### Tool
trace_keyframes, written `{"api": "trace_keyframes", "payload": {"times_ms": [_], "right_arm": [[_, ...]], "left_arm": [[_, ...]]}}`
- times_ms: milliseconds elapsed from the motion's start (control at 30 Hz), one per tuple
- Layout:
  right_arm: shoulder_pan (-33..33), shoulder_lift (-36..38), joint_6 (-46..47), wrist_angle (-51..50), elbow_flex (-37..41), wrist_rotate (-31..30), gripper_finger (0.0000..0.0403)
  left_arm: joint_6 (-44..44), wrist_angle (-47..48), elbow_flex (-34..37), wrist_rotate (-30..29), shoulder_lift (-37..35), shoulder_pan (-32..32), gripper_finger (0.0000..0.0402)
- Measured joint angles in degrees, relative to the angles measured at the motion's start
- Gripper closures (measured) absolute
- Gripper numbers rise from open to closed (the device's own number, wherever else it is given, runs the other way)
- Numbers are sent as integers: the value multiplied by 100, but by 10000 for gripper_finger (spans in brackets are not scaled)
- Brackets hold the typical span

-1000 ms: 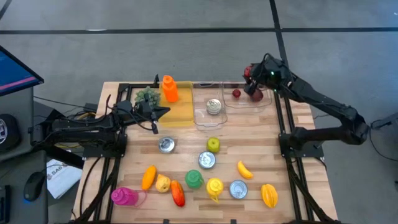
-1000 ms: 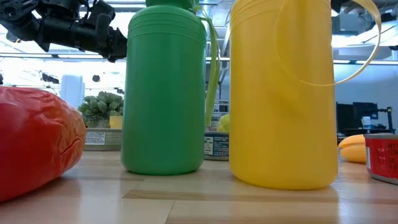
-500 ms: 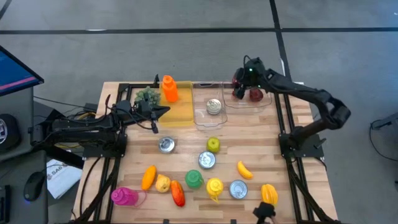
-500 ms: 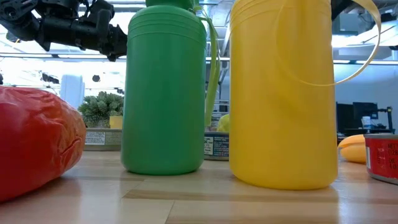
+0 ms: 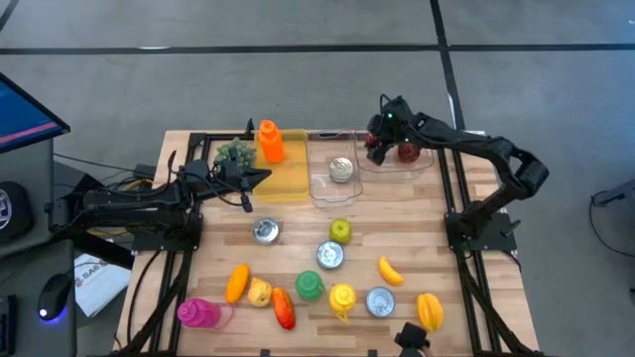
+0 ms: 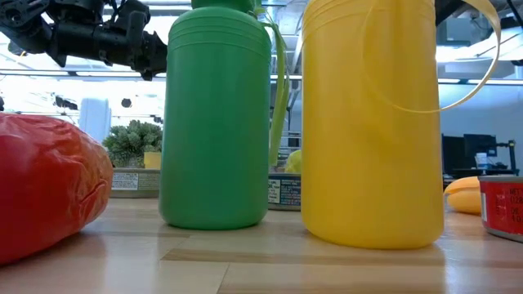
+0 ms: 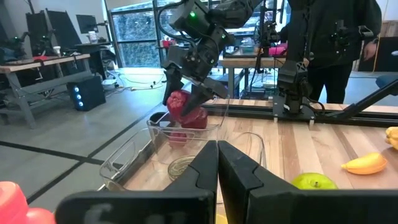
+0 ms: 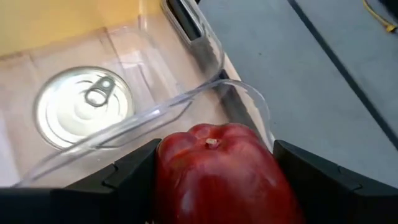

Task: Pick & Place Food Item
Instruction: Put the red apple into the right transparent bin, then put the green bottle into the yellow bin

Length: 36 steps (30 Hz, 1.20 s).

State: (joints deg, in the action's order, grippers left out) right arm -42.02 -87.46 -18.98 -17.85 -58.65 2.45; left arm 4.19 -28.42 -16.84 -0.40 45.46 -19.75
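Red bell pepper (image 8: 214, 171) is gripped by the right claw (image 5: 381, 142) above the clear tray (image 5: 429, 162), so lowering and release are judged next, while the clenched left claw (image 7: 217, 163) is parked.

The worktop (image 5: 298, 253) is pale wood in butcher-block strips, smooth with a soft sheen. The clear bins (image 5: 342, 185) look like thin transparent plastic, glossy, with rounded rims that catch the light. The tin (image 8: 84, 107) in one of them has a bright metal lid with a ring pull and pressed rings. The red pepper (image 8: 217, 171) has a smooth, waxy, slightly shiny skin. The green jug (image 6: 216, 122) and the yellow jug (image 6: 372, 131) are matt plastic with moulded ridges near the top. The red fruit (image 6: 49, 188) in front is glossy and faintly wrinkled. Both arms are dark and matt.
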Motion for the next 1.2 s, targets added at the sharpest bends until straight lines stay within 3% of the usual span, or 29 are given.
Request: {"api": "trace_keyframes", "payload": {"times_ms": [733,933,1200], "right_arm": [[74,2,90,-142,0,58,110],[132,4,142,-159,0,-45,76],[274,6,-24,-138,0,-730,35]], "left_arm": [[0,7,0,1,0,0,401],[0,8,0,0,-1,0,401],[0,9,0,2,0,0,401]]}}
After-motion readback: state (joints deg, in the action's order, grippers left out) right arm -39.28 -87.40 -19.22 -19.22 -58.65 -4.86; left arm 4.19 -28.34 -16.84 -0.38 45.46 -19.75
